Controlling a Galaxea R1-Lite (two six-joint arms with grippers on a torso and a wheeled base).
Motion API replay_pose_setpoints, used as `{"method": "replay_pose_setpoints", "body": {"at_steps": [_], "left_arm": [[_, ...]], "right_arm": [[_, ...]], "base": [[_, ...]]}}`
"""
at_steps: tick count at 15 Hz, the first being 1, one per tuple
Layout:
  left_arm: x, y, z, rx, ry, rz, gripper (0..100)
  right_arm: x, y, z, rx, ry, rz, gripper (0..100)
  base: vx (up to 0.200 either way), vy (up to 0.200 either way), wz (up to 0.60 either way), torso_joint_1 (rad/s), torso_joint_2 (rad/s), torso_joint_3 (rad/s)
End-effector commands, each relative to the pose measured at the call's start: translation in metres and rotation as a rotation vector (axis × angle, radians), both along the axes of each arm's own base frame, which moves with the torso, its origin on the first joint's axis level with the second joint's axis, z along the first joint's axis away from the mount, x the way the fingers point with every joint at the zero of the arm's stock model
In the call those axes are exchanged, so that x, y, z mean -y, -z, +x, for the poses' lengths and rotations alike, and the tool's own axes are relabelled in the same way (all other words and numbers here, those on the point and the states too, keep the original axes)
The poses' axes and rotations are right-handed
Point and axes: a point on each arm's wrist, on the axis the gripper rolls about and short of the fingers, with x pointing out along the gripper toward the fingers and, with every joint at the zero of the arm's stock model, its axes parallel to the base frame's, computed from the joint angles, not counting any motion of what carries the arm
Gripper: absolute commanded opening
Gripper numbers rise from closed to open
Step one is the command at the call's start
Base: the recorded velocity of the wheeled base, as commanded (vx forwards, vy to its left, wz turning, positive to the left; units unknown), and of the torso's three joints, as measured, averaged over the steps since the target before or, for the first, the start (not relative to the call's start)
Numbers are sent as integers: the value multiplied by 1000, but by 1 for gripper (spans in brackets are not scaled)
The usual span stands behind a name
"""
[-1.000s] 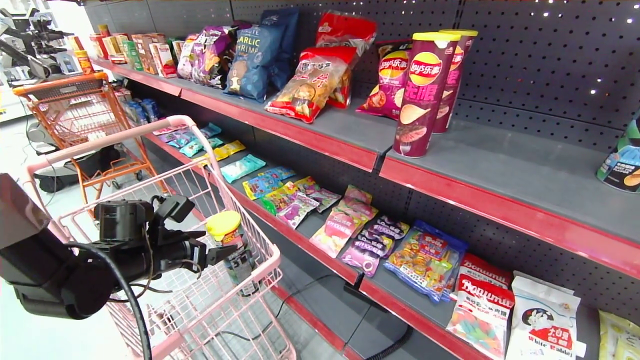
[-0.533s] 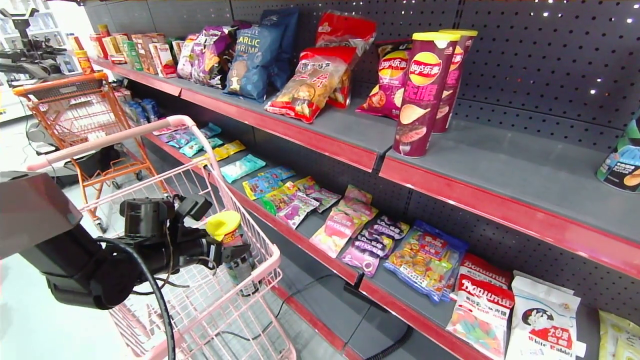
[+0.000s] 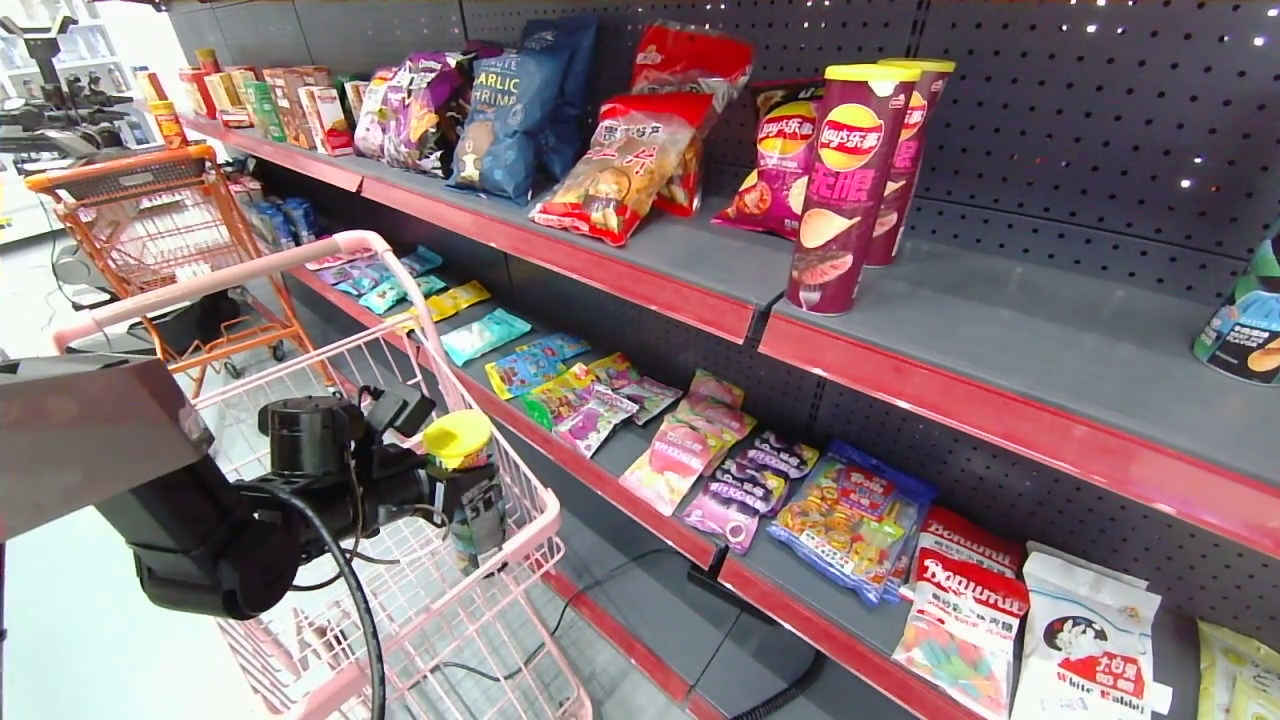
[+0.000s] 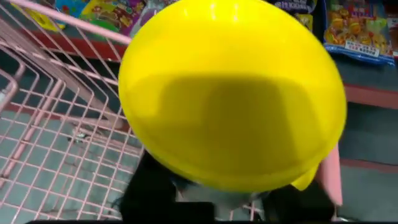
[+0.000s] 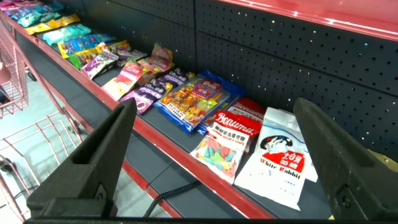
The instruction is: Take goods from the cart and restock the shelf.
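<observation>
Yellow-lidded cylindrical chip can (image 3: 478, 520) stands nearly upright in the corner of the pink wire shopping cart (image 3: 547, 520) nearest the shelving. Its lid is above the basket rim and its lower end is down inside the wire walls. The left claw (image 3: 468, 500) is clenched on the can's dark body just under the lid. It comes in across the basket from the robot's side, so the can sits at its very tips. In the left wrist view the round yellow lid (image 4: 231, 93) lies directly before the camera, with the cart's pink wire mesh (image 4: 56, 124) behind it.

The right claw (image 5: 216, 109) is released, its two black fingers (image 5: 93, 168) spread wide with nothing between them. It faces the lower grey shelf with a red front edge (image 5: 168, 142), where flat colourful candy bags (image 5: 189, 99) lie in a row.

On the upper grey shelf (image 3: 1000, 340), two tall purple chip cans with yellow lids (image 3: 850, 190) stand upright, one close behind the other. Crinkled snack bags (image 3: 620, 165) lean just to their left. An orange wire cart (image 3: 150, 220) stands beyond the pink one.
</observation>
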Motion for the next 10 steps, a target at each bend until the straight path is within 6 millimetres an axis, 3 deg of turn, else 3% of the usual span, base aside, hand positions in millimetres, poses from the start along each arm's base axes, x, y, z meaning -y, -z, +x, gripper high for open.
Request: {"method": "replay_pose_setpoints", "body": {"at_steps": [1, 3, 6, 8, 10], "left_arm": [[0, 14, 0, -9, -2, -6, 0], [-2, 4, -6, 4, -5, -7, 0], [-5, -77, -31, 60, -40, -81, 0], [-16, -135, -75, 81, -63, -85, 0], [-29, -177, -118, 181, -99, -97, 0]], "right_arm": [[0, 0, 0, 1, 0, 0, 100], [0, 0, 0, -1, 0, 0, 100], [0, 0, 0, 1, 0, 1, 100], [0, 0, 0, -1, 0, 0, 100], [0, 0, 0, -1, 0, 3, 100]], "base": [[0, 0, 0, 0, 0, 0], [0, 0, 0, 0, 0, 0], [0, 0, 0, 0, 0, 0], [0, 0, 0, 0, 0, 0], [0, 0, 0, 0, 0, 0]]}}
